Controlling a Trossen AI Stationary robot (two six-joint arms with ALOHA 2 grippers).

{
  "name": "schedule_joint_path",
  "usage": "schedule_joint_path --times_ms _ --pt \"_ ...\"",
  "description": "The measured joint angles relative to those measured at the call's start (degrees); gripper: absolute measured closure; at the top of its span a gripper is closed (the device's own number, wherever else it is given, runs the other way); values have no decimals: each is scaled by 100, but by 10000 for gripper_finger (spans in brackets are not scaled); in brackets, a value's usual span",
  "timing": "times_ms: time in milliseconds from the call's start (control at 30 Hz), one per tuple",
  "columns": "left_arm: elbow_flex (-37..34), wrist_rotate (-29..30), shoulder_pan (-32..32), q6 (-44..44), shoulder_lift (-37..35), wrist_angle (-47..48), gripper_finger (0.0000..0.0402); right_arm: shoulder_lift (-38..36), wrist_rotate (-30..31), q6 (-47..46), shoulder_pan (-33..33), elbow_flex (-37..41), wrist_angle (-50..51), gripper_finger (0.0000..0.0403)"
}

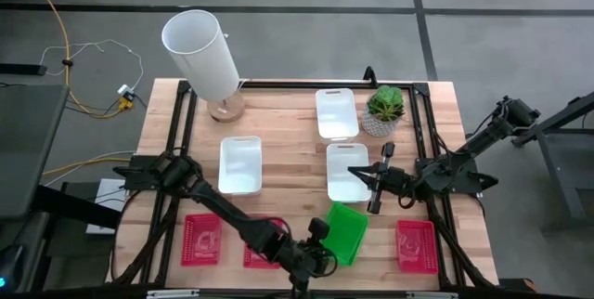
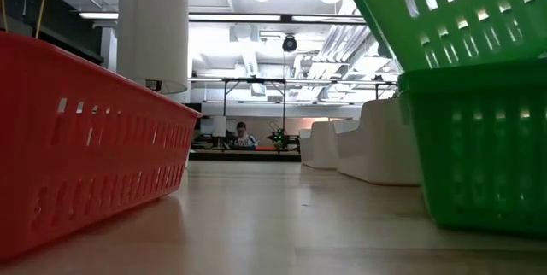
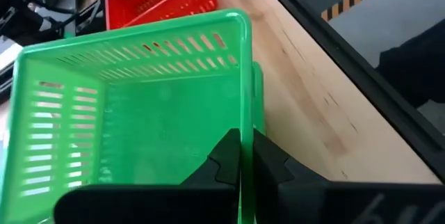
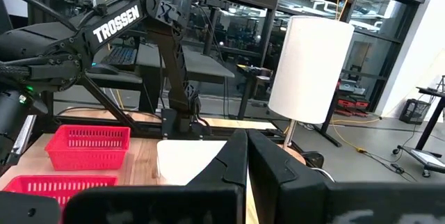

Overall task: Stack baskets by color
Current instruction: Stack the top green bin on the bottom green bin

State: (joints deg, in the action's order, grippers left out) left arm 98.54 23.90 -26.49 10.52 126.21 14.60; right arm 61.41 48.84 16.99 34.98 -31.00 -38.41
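Green mesh-sided plastic basket point(image 1: 348, 232) at roughly five o'clock on the wooden table point(image 1: 288, 132), tilted, its rim wall pinched between the closed fingers of the left gripper point(image 3: 245, 156). Beneath it in the low view, a second green mesh basket point(image 2: 479, 151), so a green stack seemingly under way; a third green one not discernible.

Right gripper point(image 1: 375, 194) at about four o'clock, fingers pressed together on nothing, just beside a smooth white rounded basket point(image 1: 347, 171).

Whites unstacked: that one near centre-right, another white basket point(image 1: 240, 165) near centre-left, a third white basket point(image 1: 336, 113) toward one o'clock.

Reds unstacked too: one red mesh basket point(image 1: 202, 240) at seven o'clock, a second red basket point(image 1: 260, 254) half hidden under the left arm near six, a third red basket point(image 1: 416, 245) at five o'clock, well apart from the others.

Judgement: early going. Green partly nested; red and white stacks wholly left to do.
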Motion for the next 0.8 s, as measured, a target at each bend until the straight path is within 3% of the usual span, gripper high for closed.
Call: schedule_joint_path --times_ms 367,567,800 --pt "0 -36 -23 268 0 182 401 0 -11 -18 0 0 2 403" --pt "-17 -411 43 265 -2 237 400 0 -26 -28 0 0 3 403" --pt "-17 -395 15 513 -9 194 343 0 -24 -20 -2 0 29 403"
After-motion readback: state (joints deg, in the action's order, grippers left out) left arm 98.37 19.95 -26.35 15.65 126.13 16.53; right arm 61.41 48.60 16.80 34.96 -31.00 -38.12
